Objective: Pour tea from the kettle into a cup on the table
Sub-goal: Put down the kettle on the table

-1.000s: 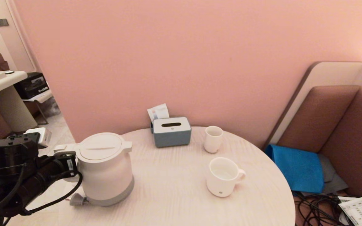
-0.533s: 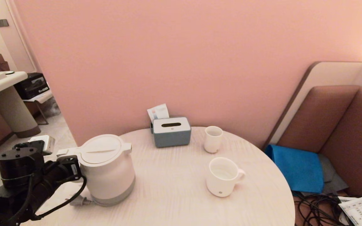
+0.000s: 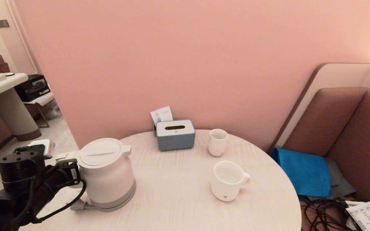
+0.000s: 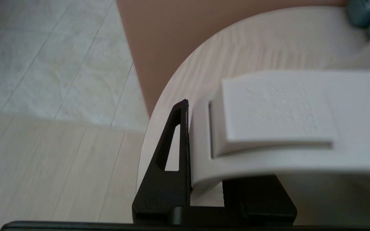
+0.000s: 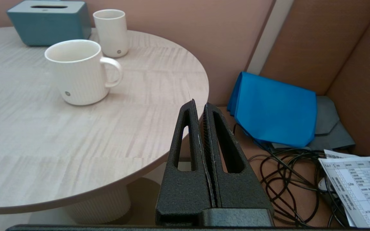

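no legible words showing anywhere, printed sheet [image 5: 358,186] lying by the cables carrying tables too small to read, cup [image 5: 79,72] bearing only a round dot mark

In the left wrist view the kettle [image 4: 268,128] filled the right half, cut off by the right edge; its handle hid one finger of the left gripper [image 4: 204,179]. The tissue box [image 4: 366,14] was clipped at the upper right corner. In the head view the printed sheet's [image 3: 366,215] text was too small to read.
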You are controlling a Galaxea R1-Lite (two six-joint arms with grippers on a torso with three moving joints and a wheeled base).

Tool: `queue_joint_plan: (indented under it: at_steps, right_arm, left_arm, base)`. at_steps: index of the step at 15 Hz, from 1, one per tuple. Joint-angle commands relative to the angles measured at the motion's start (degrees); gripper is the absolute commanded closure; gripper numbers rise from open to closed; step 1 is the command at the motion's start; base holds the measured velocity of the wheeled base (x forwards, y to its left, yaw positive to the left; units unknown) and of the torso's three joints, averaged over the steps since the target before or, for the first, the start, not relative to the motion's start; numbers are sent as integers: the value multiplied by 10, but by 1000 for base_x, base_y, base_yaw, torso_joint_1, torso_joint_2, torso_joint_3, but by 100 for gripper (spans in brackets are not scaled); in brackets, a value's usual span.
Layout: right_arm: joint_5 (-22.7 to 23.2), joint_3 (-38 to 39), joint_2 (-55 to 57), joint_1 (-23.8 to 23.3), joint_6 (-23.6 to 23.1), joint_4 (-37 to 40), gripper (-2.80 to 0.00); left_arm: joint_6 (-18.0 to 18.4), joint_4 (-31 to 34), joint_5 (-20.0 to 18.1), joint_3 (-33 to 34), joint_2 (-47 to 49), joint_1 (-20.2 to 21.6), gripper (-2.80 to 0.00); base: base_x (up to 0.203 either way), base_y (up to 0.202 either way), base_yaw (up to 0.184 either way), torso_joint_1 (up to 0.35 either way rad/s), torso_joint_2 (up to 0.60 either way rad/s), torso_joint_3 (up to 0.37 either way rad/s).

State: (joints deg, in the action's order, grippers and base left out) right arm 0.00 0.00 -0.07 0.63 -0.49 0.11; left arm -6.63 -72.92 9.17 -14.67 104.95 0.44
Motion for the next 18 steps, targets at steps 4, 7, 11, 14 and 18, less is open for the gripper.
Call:
queue_joint_plan:
  at_steps: [4,7,11,14,18]
  right_arm:
    - [0,0,1,1,0,0,0]
    - [0,0,1,1,0,0,0]
    - [0,0,1,0,0,0,0]
    - [0,0,1,1,0,0,0]
    - [0,0,1,1,0,0,0]
  left_arm:
    - [12,-10,-2,-1,-9,7,0]
    - [12,-10,-3,3,-6,7,0]
    - [10,-10,-3,11,9,7,0]
    - [10,-10,-4,13,4,7,0]
    - [10,-10,-4,17,10,7,0]
  base:
    - [0,0,0,0,0,0]
    - [0,0,0,0,0,0]
    - [0,0,0,0,0,0]
    - [0,0,0,0,0,0]
    - [0,0,0,0,0,0]
